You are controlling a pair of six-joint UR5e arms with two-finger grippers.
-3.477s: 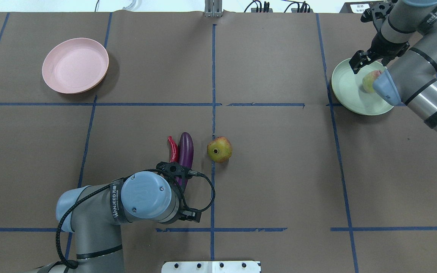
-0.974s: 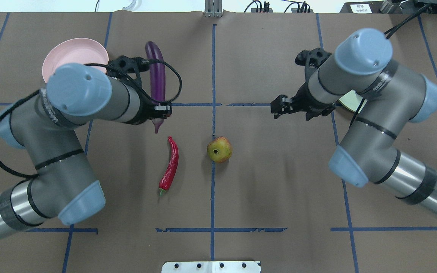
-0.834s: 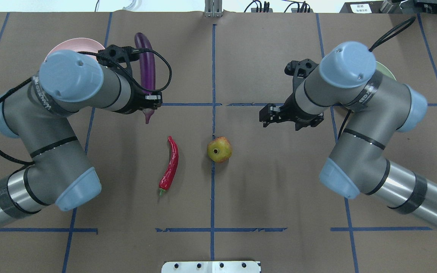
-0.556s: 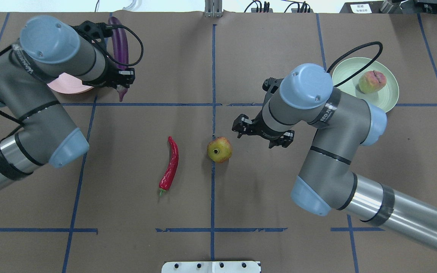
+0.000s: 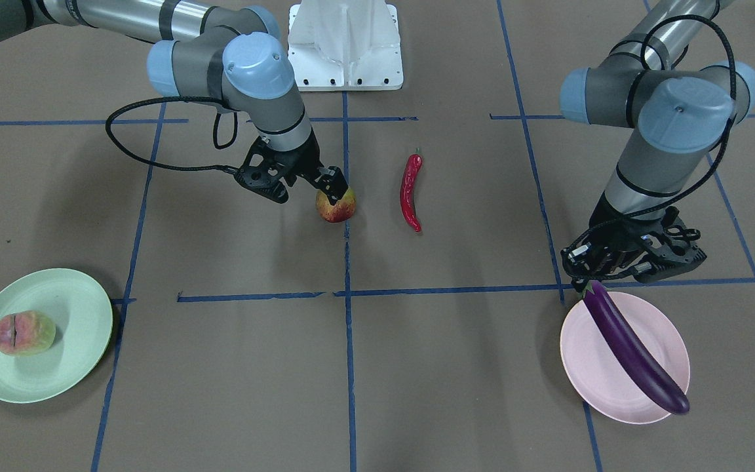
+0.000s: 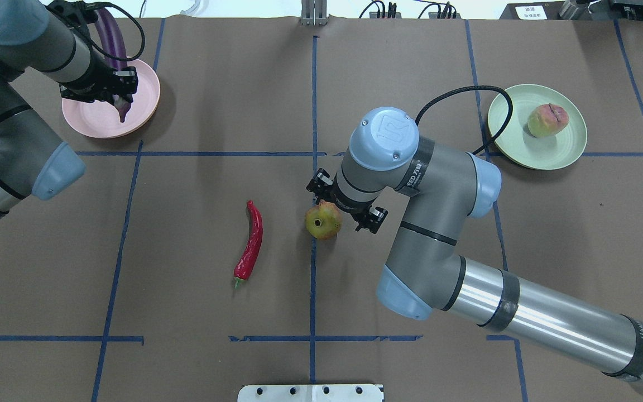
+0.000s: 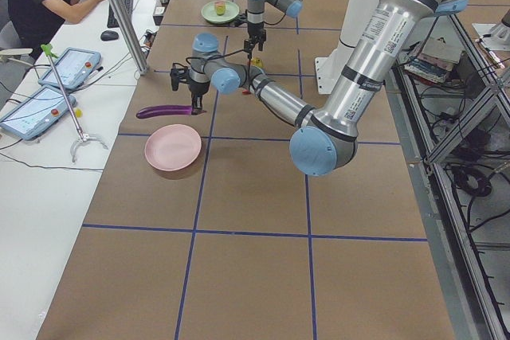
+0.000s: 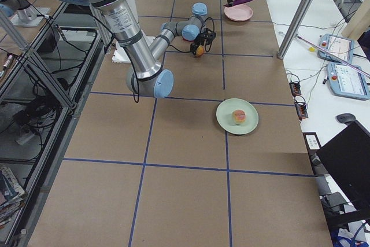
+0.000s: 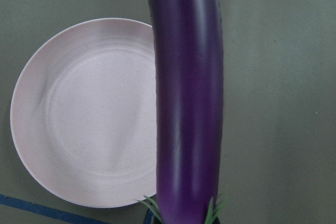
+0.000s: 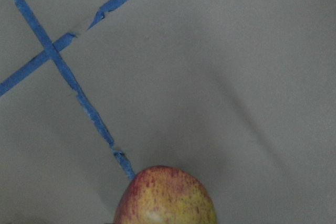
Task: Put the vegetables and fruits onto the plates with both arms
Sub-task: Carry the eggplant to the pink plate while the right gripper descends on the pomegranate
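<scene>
- The left pincer (image 5: 633,259), clamped on the cap end of the long glossy purple eggplant (image 5: 633,351), has swung over in the last half second. It now hangs above the round pale pink plate (image 5: 590,377) rather than beside it.
- The eggplant juts out level from the jaws and, in the left side view, is clear of the plate beneath. The carry looks finished, with lowering and release still to come.
- The right pincer (image 5: 302,187) has left the pale mint green plate (image 5: 79,308), well behind it, where the pale green-yellow creased fruit (image 5: 23,333) now sits. It has come down to the round red-yellow fruit with a small crown (image 5: 336,206).
- Its jaws are wide and empty. The fruit sits about midway between the two fingers. The grasp has not yet begun.
- One fruit is plated, one vegetable is about to be, and the curved glossy red chili pepper (image 5: 410,193) is untouched on the table beyond the fruit.
- Edges: the eggplant's free tip reaches past the pink plate's rim, away from the left pincer. Set down as it is, it would probably bridge the rim, so drawing back towards the jaws first seems wise.
- Room: bare brown table surrounds the right pincer. The chili is far enough away that closing on the fruit should not disturb it.
</scene>
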